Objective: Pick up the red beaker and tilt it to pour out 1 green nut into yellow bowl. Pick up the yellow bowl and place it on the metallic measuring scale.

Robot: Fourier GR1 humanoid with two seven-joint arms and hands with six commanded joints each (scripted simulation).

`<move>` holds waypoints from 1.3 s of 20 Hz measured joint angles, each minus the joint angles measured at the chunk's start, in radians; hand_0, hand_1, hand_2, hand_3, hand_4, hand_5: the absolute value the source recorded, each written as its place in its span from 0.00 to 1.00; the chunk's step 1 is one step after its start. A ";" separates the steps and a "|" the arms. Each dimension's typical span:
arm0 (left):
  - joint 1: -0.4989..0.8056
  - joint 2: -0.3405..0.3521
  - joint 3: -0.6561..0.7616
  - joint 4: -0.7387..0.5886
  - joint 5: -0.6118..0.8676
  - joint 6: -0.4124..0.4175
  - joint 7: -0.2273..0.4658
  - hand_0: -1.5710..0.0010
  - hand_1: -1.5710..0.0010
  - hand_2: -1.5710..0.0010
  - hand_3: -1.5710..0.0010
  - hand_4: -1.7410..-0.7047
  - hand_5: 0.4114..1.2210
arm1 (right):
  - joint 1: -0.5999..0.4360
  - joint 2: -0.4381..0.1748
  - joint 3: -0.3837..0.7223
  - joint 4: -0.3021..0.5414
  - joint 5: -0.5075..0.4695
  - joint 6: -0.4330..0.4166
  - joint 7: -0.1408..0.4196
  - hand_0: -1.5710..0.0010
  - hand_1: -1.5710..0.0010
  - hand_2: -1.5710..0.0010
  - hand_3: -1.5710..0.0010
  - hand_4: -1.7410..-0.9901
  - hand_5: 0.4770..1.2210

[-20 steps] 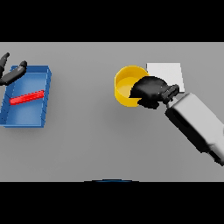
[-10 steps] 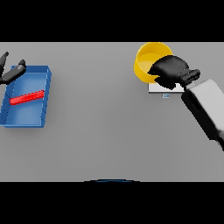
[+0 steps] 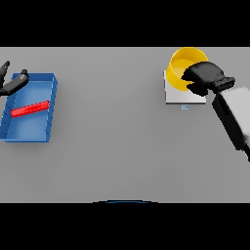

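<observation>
My right hand [image 3: 205, 77] is curled round the near right rim of the yellow bowl [image 3: 179, 68] at the far right of the table. The bowl is tilted and sits over the back part of the pale metallic scale [image 3: 178, 95]; I cannot tell whether it touches the scale. The scale's front edge and small display show below the bowl. A red beaker [image 3: 30, 109] lies on its side inside the blue tray [image 3: 45, 132] at the left. My left hand [image 3: 11, 84] hovers by the tray's far left corner with straight fingers, holding nothing. No green nut is visible.
The blue tray stands close to the table's left edge. Grey table surface stretches between the tray and the scale. My right forearm [image 3: 233, 114] runs from the bowl down to the right edge of the view.
My right hand has carried the yellow bowl rightward and farther back, from the middle-right of the table to over the scale. The left hand, tray and beaker stay put.
</observation>
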 measured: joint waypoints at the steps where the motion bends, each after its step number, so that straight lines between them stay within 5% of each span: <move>1: -0.012 0.006 -0.001 0.009 -0.006 -0.003 0.001 1.00 1.00 1.00 1.00 0.85 0.49 | -0.006 0.012 0.000 0.024 0.003 -0.007 0.011 0.00 0.00 0.11 0.15 0.00 1.00; 9: -0.012 0.006 -0.001 0.001 -0.001 -0.006 0.007 1.00 1.00 1.00 1.00 0.87 0.46 | -0.011 0.025 -0.007 0.104 -0.008 -0.024 -0.001 0.00 0.00 0.13 0.08 0.00 1.00; 11: -0.005 0.002 -0.005 0.003 -0.006 -0.004 0.000 1.00 1.00 1.00 1.00 0.87 0.45 | -0.014 0.022 -0.002 0.103 -0.009 -0.015 -0.002 0.00 0.05 0.09 0.21 0.00 1.00; 12: -0.008 0.001 -0.005 0.008 -0.006 -0.003 0.003 1.00 1.00 1.00 1.00 0.87 0.45 | -0.013 0.027 -0.004 0.111 -0.014 -0.015 -0.004 0.01 0.09 0.15 0.29 0.08 1.00; 15: -0.010 0.002 -0.002 0.013 -0.004 -0.004 -0.007 1.00 1.00 1.00 1.00 0.88 0.44 | -0.012 0.033 -0.011 0.123 -0.019 -0.005 0.013 0.27 0.39 0.46 0.56 0.24 0.72; 19: -0.001 0.003 0.005 0.011 0.006 -0.009 -0.013 1.00 1.00 1.00 1.00 0.87 0.43 | -0.009 0.041 -0.039 0.109 -0.063 0.048 0.040 0.69 0.71 0.76 0.80 0.34 0.52; 26: -0.001 -0.003 -0.002 -0.001 -0.001 -0.001 -0.001 1.00 1.00 1.00 1.00 0.88 0.43 | -0.013 0.031 -0.017 0.109 -0.043 0.069 0.048 0.94 0.94 0.95 0.96 0.45 0.43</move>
